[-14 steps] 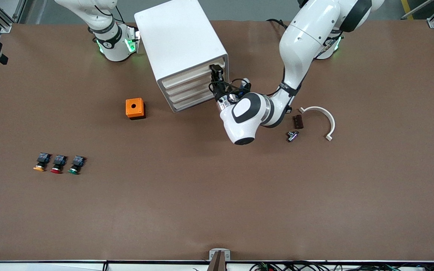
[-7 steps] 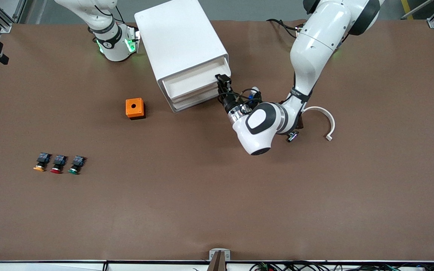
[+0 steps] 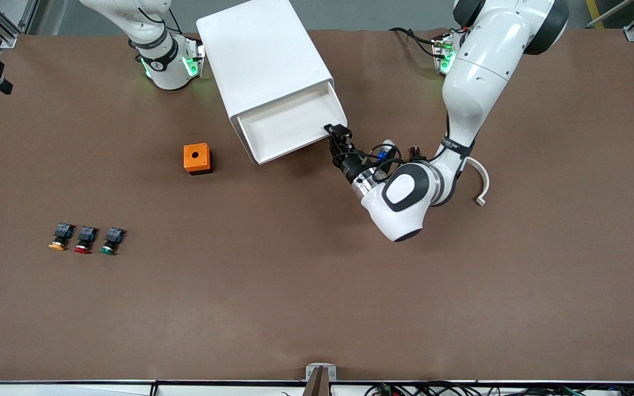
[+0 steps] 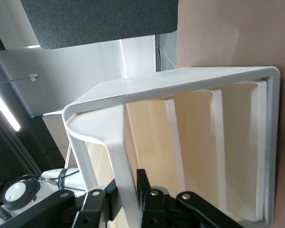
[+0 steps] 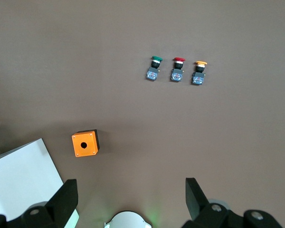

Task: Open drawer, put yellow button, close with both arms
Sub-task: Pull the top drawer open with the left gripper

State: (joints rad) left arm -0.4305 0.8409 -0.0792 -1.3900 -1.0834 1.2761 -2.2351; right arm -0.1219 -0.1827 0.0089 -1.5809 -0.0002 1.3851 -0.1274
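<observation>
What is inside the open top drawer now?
The drawer shows only its bare white floor; nothing lies in it. The part under the cabinet top is covered. The left gripper grips its front edge.

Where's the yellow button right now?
The yellow button lies on the table toward the right arm's end, outermost of three buttons, beside the red button.

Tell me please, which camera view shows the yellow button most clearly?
The right wrist view shows the yellow button best: the yellow cap and dark body are distinct, beside the red button and green button. The front view shows it smaller, at the row's end toward the right arm's end of the table. The left wrist view does not show it.
</observation>
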